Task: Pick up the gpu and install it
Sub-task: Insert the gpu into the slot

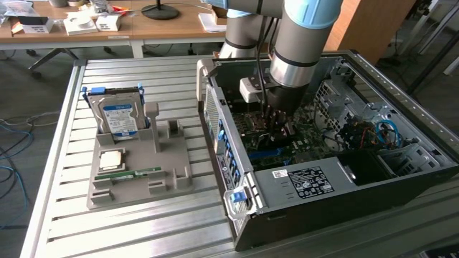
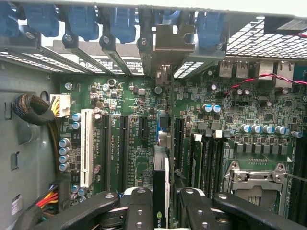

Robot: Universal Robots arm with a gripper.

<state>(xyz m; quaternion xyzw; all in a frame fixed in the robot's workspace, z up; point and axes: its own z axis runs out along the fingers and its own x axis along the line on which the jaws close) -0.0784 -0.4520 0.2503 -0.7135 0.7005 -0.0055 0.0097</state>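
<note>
Found the gripper (image 1: 276,129) low inside the open computer case (image 1: 323,215), under the grey-and-blue arm (image 1: 298,48). From the wrist camera, saw the same gripper (image 2: 160,203) with its black fingers (image 2: 138,208) clenched on either side of the graphics card (image 2: 159,187) — held fast between them. Had the card edge-on and upright over the green motherboard (image 2: 132,143), in line with the blue slot (image 2: 163,122), between the long black slots (image 2: 122,143) and the memory sockets (image 2: 206,158). Traced it to a silver end bracket (image 2: 168,40) at the rear wall of the case, among the blue clips (image 2: 81,19). Could not tell whether the card's lower edge sat fully in the slot — probably touching it at least. Noted, at the exterior view's left, a grey holder (image 1: 136,188) on the slatted table (image 1: 143,231), near the case, with a hard drive (image 1: 118,115) standing upright in it, a square chip (image 1: 111,159) lying flat and a narrow green memory stick (image 1: 129,173) near that chip.
</note>
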